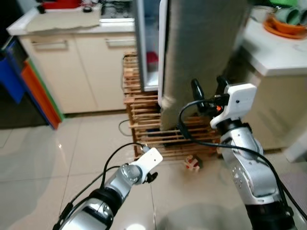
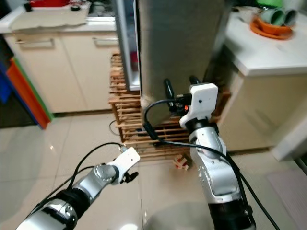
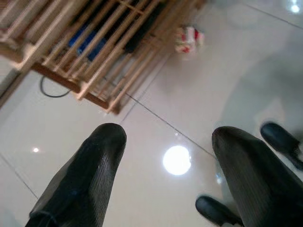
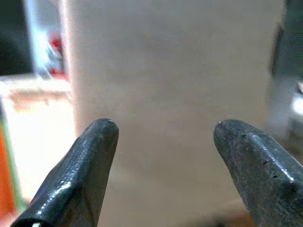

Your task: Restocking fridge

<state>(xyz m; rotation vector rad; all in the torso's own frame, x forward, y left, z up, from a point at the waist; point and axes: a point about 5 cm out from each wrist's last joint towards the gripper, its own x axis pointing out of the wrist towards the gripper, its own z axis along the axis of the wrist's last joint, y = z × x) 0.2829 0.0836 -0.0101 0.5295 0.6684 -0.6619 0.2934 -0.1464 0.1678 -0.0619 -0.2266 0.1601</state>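
**Right gripper squares up to the fridge door**

Directly ahead stands the fridge, its grey door (image 1: pixel 201 52) swung partly open so that a lit strip of interior (image 1: pixel 151 57) shows along the door's left edge, with something red on a shelf inside. The fridge rests on 1 wooden slatted pallet (image 1: pixel 144 120), whose front edge meets the tiled floor (image 1: pixel 38 153).

The right gripper (image 1: pixel 209 89) is raised in front of the door's lower part, its 2 black fingers spread apart and holding nothing; in the right wrist view the fingers (image 4: pixel 90 161) frame the blurred pale door face, close to it, though whether they touch it I cannot tell. The left gripper (image 3: pixel 168 156) hangs low over the floor near the pallet's front left corner, also spread wide and empty.

Neither gripper carries stock, so the step in hand looks like handling the door rather than loading. Next, I judge, the right gripper needs to push the door's outer face to shut it, keeping clear of the pallet.

1 small red-and-white object (image 1: pixel 192 163) lies on the floor just off the pallet's front edge; what it is I cannot tell. Left of the fridge runs 1 cream cabinet (image 1: pixel 72 67) under a worktop. At the right, 1 white counter (image 1: pixel 278 52) bears 1 orange tray (image 1: pixel 288 28) near its back edge.
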